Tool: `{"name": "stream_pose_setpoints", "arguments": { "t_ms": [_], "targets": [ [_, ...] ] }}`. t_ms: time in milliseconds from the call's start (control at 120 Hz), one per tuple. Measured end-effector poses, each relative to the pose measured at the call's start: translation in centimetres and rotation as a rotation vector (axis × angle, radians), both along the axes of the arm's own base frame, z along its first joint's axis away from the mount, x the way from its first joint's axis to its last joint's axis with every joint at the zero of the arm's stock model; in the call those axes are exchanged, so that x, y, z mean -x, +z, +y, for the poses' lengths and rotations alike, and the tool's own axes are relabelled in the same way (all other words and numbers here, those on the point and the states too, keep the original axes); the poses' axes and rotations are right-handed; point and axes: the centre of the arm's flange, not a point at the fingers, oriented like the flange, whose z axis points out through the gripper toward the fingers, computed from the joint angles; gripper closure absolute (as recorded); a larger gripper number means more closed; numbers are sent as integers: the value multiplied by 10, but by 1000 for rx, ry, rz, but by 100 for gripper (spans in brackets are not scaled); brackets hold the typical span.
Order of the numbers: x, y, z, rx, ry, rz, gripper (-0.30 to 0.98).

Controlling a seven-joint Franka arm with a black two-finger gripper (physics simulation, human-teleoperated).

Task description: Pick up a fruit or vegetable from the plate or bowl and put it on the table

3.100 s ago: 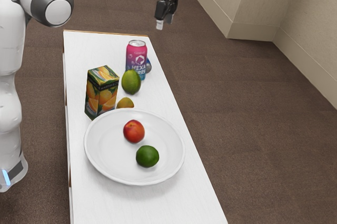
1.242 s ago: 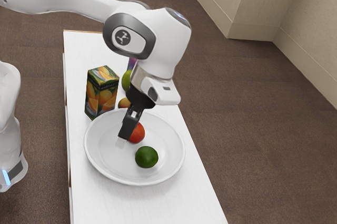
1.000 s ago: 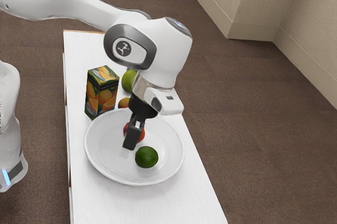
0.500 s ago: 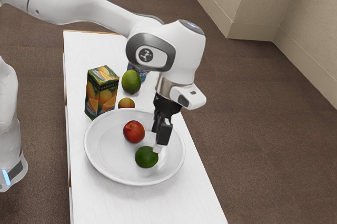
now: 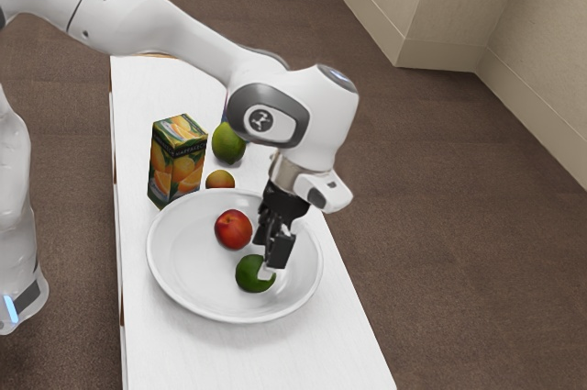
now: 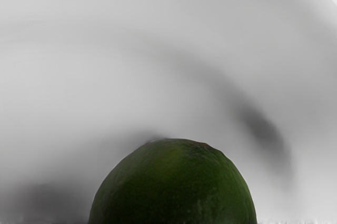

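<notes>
My gripper (image 5: pixel 262 258) is low over the white plate at the green lime, its fingers apart. The nearer fingertip overlaps the lime's upper edge toward the exterior view's right; the farther one stands on the lime's far side. The round dark green lime (image 5: pixel 249 276) rests in the plate (image 5: pixel 188 275). A red fruit (image 5: pixel 233 229) lies in the same plate, a short way from the fingers toward the exterior view's left. In the wrist view the lime (image 6: pixel 174 187) is large and just under the hand, with the pale plate (image 6: pixel 126 81) around it.
Beyond the plate are a juice carton (image 5: pixel 177 161), a green fruit (image 5: pixel 228 143) and a small orange-yellow fruit (image 5: pixel 220 179). A can is mostly hidden behind the arm. Bare white table (image 5: pixel 321 344) lies on the plate's near side.
Over the last second my hand has gone from beside the red fruit toward the exterior view's right, then down to the lime. Both fruits in the plate have kept their places.
</notes>
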Motion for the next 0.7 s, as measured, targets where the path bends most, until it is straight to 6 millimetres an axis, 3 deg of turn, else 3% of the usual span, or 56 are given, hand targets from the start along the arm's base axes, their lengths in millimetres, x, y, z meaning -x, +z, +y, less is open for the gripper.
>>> {"name": "stream_pose_setpoints", "arguments": {
  "t_ms": [700],
  "targets": [
    [3,-27,-8,-1,5,45,1]
  ]
}}
